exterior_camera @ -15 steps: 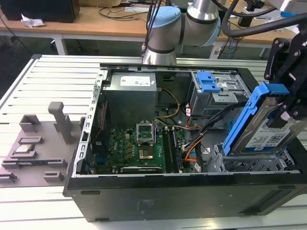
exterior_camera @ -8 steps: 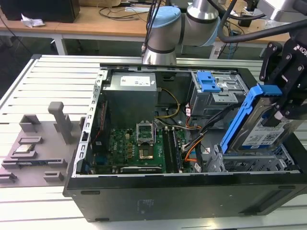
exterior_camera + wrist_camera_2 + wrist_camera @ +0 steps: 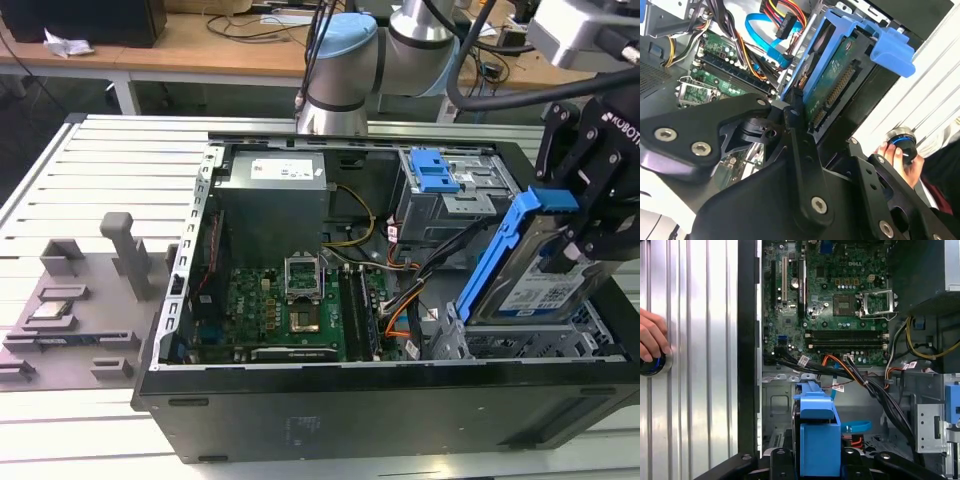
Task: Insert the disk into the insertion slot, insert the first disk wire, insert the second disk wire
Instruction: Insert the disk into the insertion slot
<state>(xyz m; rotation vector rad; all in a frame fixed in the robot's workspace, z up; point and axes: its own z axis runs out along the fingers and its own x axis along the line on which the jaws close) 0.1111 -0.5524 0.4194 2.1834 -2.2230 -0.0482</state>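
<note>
Exterior view | tool point(image 3: 583, 240) clenched on the disk point(image 3: 540, 285), held steeply tilted over the insertion slot point(image 3: 530, 345) at the exterior view's right | judgement: level the disk, square it to the slot, keep loose cables point(image 3: 440, 255) clear, ease in gently.

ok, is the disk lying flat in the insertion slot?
No: in the exterior view the disk stands steeply tilted, clamped in the jaws, over the insertion slot rather than flat inside it.
</note>
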